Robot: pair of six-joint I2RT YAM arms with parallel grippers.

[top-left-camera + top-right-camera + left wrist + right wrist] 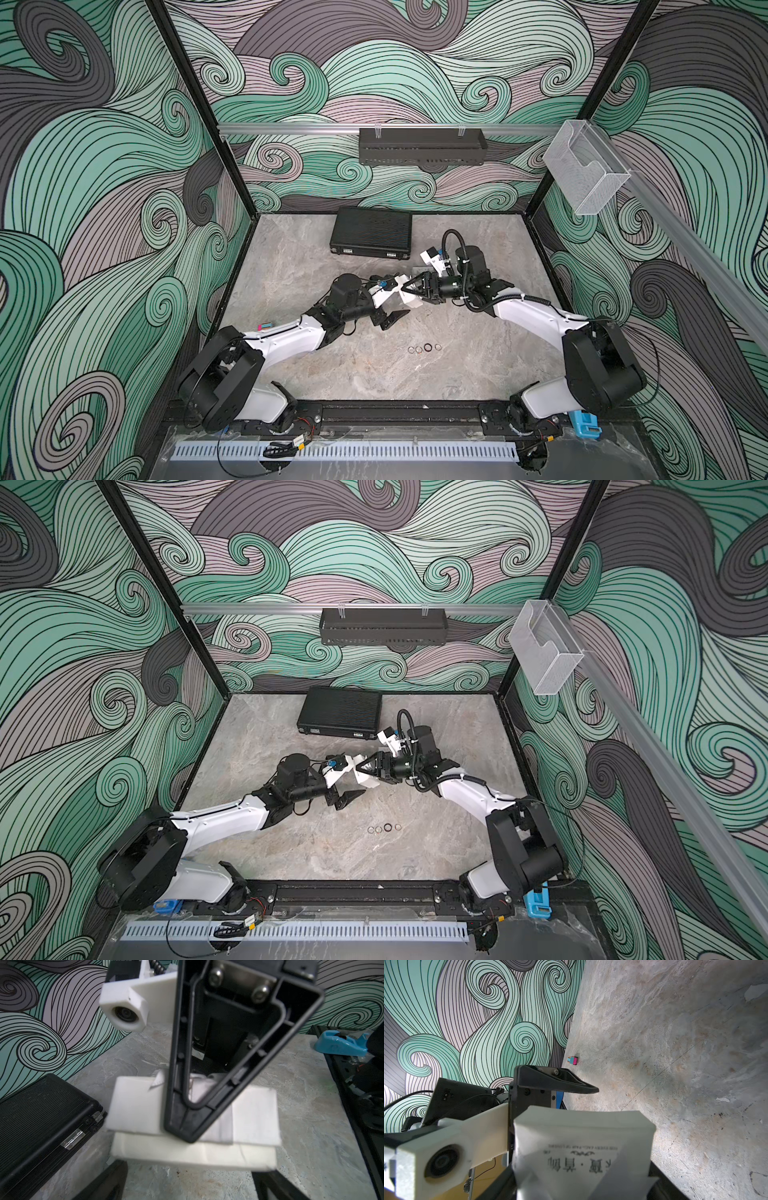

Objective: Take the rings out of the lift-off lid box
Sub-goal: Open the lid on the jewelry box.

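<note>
The right gripper [415, 291] was clamped on the small white cardboard lift-off lid box [135, 1109], holding it above the grey stone-look tabletop [332, 374] at mid-frame in both top views. The left gripper [392, 303] faced it, jaws apart either side of the box's near edge; I could not tell whether they touched it. Four tiny thin ring bands [428, 347] lay in a row at lower centre. The step looked like reopening the box for any rings left inside. Next, one gripper had to steady the base while the other drew the lid off.
</note>
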